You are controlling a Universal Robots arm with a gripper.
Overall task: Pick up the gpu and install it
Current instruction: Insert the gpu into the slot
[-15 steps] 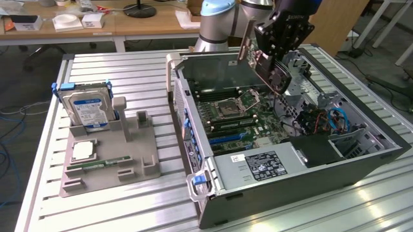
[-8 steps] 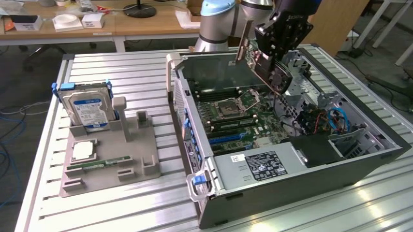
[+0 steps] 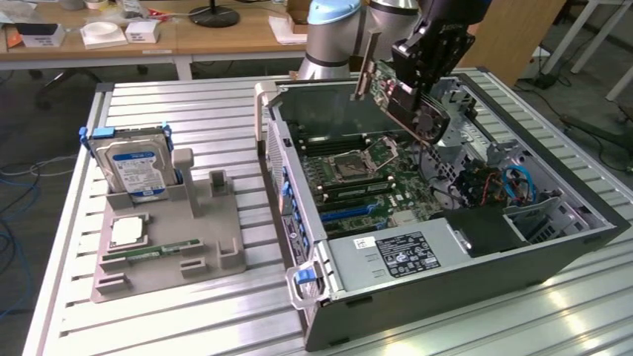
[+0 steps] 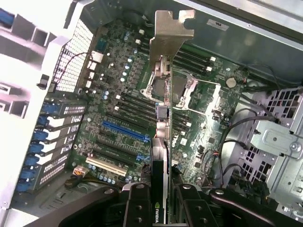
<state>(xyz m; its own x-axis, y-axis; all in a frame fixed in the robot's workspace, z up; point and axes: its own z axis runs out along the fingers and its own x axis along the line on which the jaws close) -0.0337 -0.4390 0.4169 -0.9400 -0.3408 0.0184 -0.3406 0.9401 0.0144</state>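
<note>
The end effector (image 3: 423, 74) pinches the gpu (image 3: 388, 93) between its two black fingers (image 4: 138, 208), one pressed on each flat face of the card. The gpu hangs in the air above the open computer case (image 3: 554, 245), over the far part of the motherboard (image 3: 366, 178) and clear of it. In the wrist view the gpu (image 4: 161, 94) runs out edge-on from the end effector (image 4: 163, 205) towards the processor socket (image 4: 189, 90).

A green-and-white NVIDIA mark sits on the card's edge by the fingers. The power supply (image 3: 396, 256) at the near end of the case has a black label, too small to read. On the exterior view's left, a hard drive (image 3: 136, 167) with a blue-and-white label stands in a grey holder (image 3: 198, 237) on the counter (image 3: 198, 319).

The gpu is a thin, dark green card with a bare silver metal bracket (image 4: 170, 33) at its end.
</note>
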